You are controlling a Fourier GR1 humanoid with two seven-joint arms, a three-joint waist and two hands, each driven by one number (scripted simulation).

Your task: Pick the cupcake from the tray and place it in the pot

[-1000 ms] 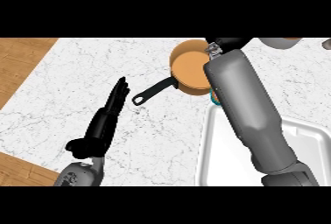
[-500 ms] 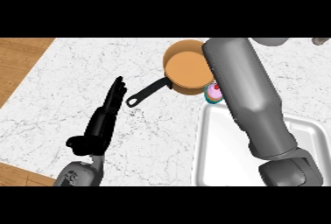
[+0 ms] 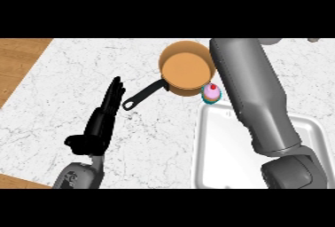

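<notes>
Cupcake (image 3: pixel 211 92): pink frosting, red top, teal wrapper; at the tray's far-left corner, just beside the pot.
Pot (image 3: pixel 185 68): copper, black handle, nothing visible inside.
Tray (image 3: pixel 222 150): white.
Left hand (image 3: pixel 103 119): fingers straight, together, over table (image 3: pixel 78 80).
Right hand: hidden; fingers cannot be told.

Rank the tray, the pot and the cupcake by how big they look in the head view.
1. Tray, largest, though the right forearm covers part of it.
2. Pot, handle included.
3. Cupcake, clearly smallest, fully visible beside the forearm.

White marble counter (image 3: pixel 150 133) fills most of the view (grey veins throughout). Wooden floor (image 3: pixel 16 66) shows at left.
</notes>
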